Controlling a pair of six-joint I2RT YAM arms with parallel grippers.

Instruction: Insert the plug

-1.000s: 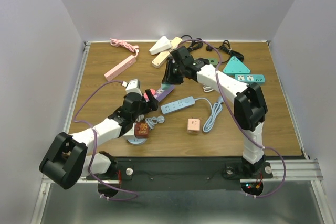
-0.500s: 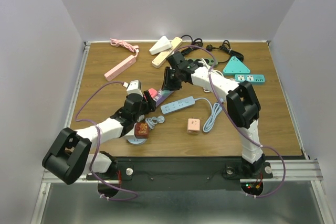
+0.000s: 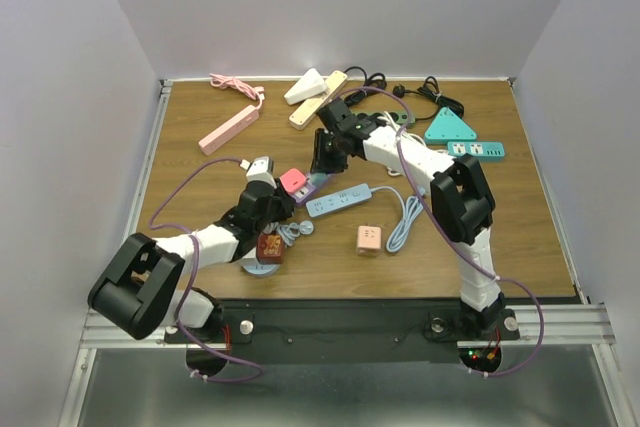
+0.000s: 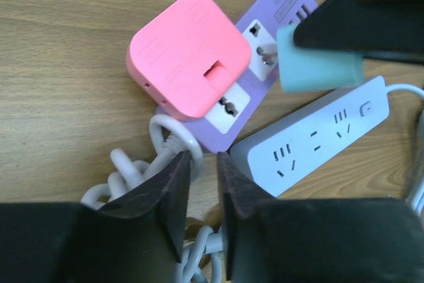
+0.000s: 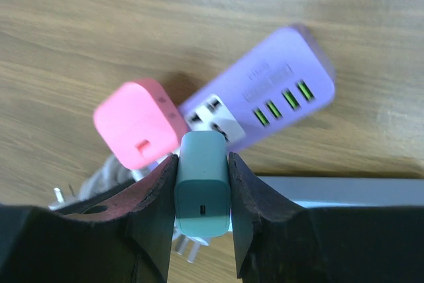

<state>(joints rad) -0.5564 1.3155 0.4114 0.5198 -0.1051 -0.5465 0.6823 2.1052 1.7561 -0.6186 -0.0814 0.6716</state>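
Note:
A purple power strip (image 4: pixel 285 4) lies on the wooden table, and a pink cube plug (image 4: pixel 189 51) sits on its near sockets. My left gripper (image 4: pixel 203 164) hangs just short of the strip's near end. Its jaws stand a narrow gap apart with nothing between them, over a white cord (image 4: pixel 165 140). My right gripper (image 5: pixel 202 164) is shut on a teal plug (image 5: pixel 202 183), prongs pointing down, just above the strip (image 5: pixel 278 97) beside the pink plug (image 5: pixel 136 124). In the top view both grippers, left (image 3: pixel 275 202) and right (image 3: pixel 322 152), meet at the strip (image 3: pixel 318 184).
A light blue power strip (image 3: pixel 340 199) lies right beside the purple one, its cord (image 3: pixel 405 212) coiled to the right. A peach cube (image 3: pixel 369 238), a pink strip (image 3: pixel 228 129), cream strips (image 3: pixel 318 97), teal strips (image 3: pixel 449 127) and black cables (image 3: pixel 430 97) lie around.
My left gripper has come down a little and narrowed its jaws. The pink plug stays on the purple strip. My right gripper has shifted slightly with the teal plug.

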